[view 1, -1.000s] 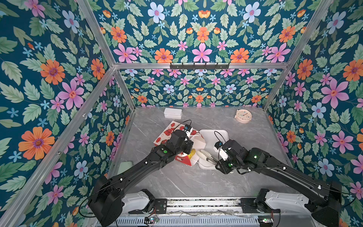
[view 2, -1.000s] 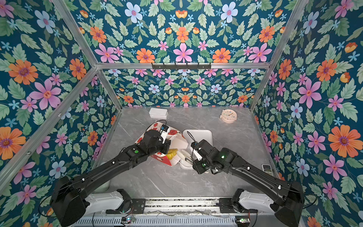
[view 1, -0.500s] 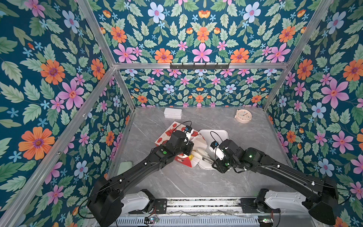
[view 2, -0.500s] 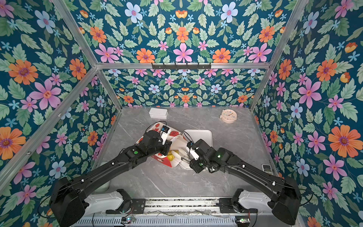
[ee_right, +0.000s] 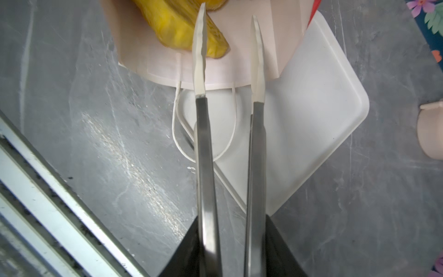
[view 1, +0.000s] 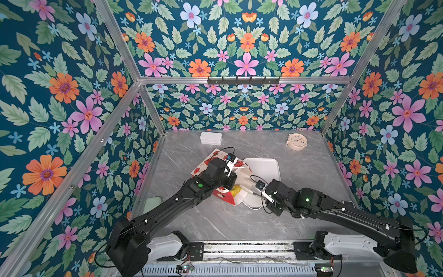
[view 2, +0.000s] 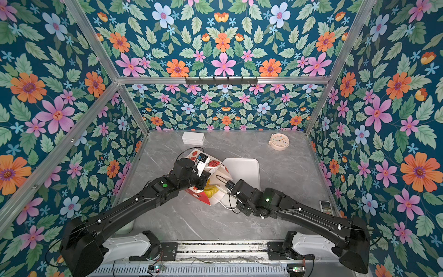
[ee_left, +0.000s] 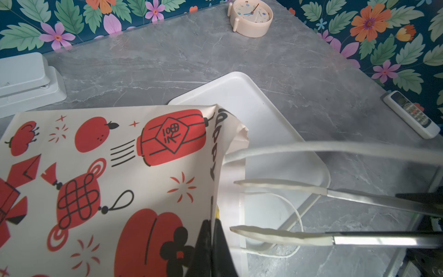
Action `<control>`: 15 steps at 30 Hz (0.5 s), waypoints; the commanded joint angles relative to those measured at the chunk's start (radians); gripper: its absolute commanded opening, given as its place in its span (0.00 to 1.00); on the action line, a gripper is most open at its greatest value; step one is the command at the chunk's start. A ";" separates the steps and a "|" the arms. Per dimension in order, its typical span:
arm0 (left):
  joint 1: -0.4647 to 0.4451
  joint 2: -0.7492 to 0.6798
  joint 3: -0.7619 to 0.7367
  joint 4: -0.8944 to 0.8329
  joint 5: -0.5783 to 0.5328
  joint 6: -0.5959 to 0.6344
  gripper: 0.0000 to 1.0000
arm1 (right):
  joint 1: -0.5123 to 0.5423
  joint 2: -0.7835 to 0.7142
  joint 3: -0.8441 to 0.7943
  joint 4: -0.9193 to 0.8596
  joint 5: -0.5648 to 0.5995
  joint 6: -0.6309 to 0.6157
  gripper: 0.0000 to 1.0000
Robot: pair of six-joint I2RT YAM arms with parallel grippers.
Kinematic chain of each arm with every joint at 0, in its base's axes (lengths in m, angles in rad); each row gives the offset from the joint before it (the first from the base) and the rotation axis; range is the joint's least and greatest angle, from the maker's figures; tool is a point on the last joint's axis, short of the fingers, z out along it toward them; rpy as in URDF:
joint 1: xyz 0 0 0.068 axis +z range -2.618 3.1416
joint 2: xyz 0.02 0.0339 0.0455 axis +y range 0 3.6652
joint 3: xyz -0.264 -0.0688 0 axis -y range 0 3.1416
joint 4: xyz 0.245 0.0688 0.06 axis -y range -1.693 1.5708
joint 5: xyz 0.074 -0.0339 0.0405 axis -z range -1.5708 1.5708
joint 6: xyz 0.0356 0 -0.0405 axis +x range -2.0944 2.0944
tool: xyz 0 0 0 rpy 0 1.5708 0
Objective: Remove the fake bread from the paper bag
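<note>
The paper bag (view 1: 200, 167) (view 2: 191, 156) lies on its side, red-and-white print up (ee_left: 107, 167), its mouth over the white tray's (view 1: 266, 167) near corner. My left gripper (ee_left: 212, 221) (view 1: 227, 182) is shut on the upper rim of the mouth and holds it lifted. Yellow fake bread (ee_right: 175, 26) (view 1: 236, 190) (view 2: 211, 190) lies just inside on the white lining. My right gripper (ee_right: 231, 223) (view 1: 266, 191) is part open around metal tongs (ee_right: 203, 144) (ee_left: 275, 236). Their white tips stand apart at the mouth, one over the bread's end, nothing between them.
A cord handle (ee_right: 177, 134) loops over the tray's corner, and the other handle (ee_left: 311, 148) stretches past the tongs. A pink clock (view 1: 296, 142) and a white box (view 1: 211, 138) sit at the back wall. A remote (view 2: 325, 206) lies at the right edge.
My right arm has turned the tongs, keeping their tips at the bag's mouth beside the yellow bread. The left gripper keeps its hold on the rim.
</note>
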 commanded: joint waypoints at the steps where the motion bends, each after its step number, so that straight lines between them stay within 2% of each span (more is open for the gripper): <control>1: 0.008 0.004 -0.005 0.021 0.016 0.012 0.04 | 0.013 -0.001 -0.015 0.006 0.111 -0.063 0.37; 7: 0.025 0.005 -0.009 0.033 0.033 0.012 0.05 | 0.049 -0.038 -0.027 0.049 0.112 -0.116 0.40; 15: 0.050 -0.012 -0.017 0.035 0.058 0.007 0.05 | 0.096 -0.007 -0.035 0.044 0.133 -0.178 0.43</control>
